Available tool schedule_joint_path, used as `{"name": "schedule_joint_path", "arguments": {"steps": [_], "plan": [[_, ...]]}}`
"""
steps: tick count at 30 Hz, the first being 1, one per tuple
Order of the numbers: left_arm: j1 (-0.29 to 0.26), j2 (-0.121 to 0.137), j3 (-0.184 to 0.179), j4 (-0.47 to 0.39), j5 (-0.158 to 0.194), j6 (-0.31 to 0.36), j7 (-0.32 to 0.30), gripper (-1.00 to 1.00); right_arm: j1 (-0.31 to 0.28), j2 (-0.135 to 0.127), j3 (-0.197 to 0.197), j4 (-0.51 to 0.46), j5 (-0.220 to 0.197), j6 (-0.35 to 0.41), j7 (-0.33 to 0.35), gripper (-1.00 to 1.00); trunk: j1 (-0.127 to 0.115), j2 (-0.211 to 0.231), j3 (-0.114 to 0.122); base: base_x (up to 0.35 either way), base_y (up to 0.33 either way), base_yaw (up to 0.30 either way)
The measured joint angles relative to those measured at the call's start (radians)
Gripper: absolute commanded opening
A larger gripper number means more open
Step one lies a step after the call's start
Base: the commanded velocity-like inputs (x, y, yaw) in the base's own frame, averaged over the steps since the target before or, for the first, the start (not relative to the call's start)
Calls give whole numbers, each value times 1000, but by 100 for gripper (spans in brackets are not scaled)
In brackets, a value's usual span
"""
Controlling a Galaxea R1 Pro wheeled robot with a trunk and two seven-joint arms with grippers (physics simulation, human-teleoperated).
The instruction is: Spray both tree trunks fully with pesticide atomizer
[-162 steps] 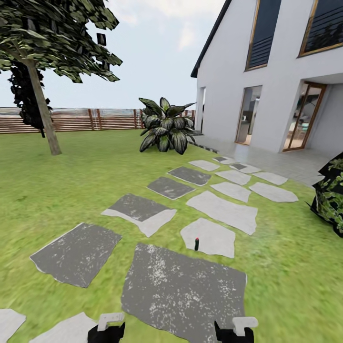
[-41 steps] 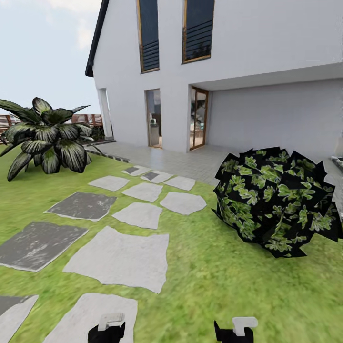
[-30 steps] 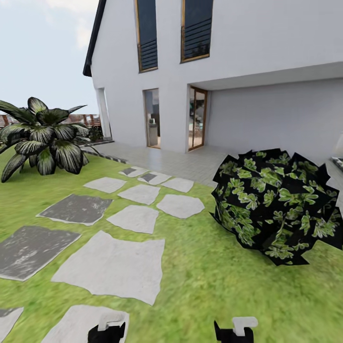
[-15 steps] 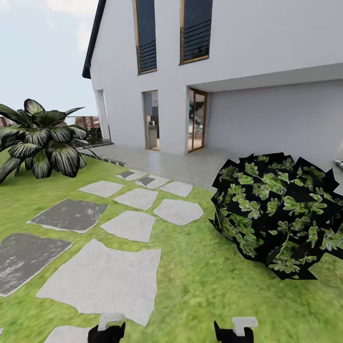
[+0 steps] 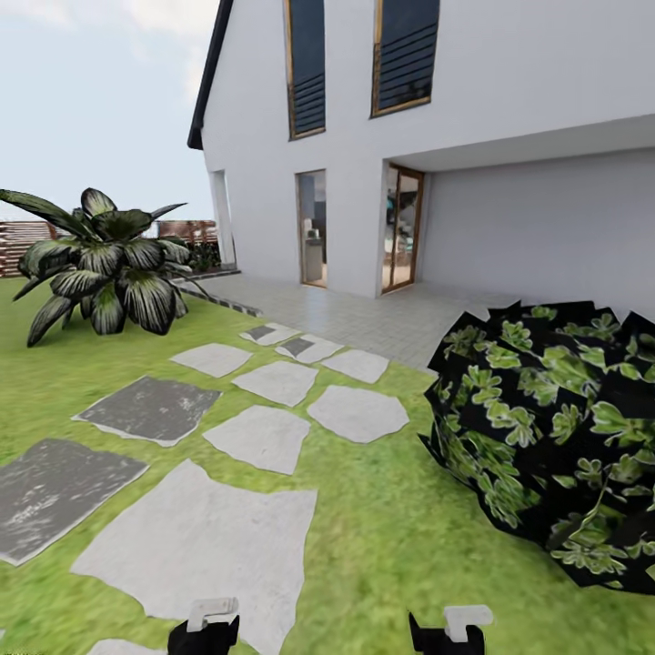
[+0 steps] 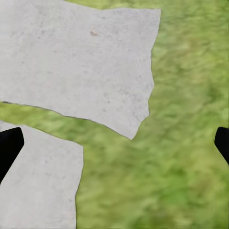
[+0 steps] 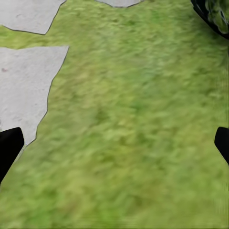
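Both grippers, left gripper point(image 6: 114, 143) & right gripper point(image 7: 114, 143), wide w/ nothing held; grass beside house point(image 5: 509, 136), bush point(image 5: 555, 437) near; pickup & spraying undone

**Black-and-white hardware at the frame edges**

Little of the robot's body showed. In the head view, the left arm's end point(image 5: 205, 626) appeared as a glossy black block topped by a small white, angular bracket, and the right arm's end point(image 5: 450, 628) matched it: black housing with a pointed corner and a white cap. In the left wrist view, a plain black fingertip point(image 6: 8, 148) intruded at each side; in the right wrist view the fingertips point(image 7: 8, 149) looked alike, matte black, unmarked, with angled edges.
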Motion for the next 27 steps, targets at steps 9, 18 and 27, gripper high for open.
{"name": "schedule_joint_path", "arguments": {"steps": [9, 18, 27], "plan": [[0, 0, 0, 0, 0, 0, 0, 100, 0, 0, 0, 0, 0, 0, 0, 100, 0, 0, -3, 309, -181, 166], [0, 0, 0, 0, 0, 0, 0, 100, 0, 0, 0, 0, 0, 0, 0, 100, 0, 0, -3, 308, -182, 7], [0, 0, 0, 0, 1, 0, 0, 100, 0, 0, 0, 0, 0, 0, 0, 100, 0, 0, -3, 308, -174, 3]]}}
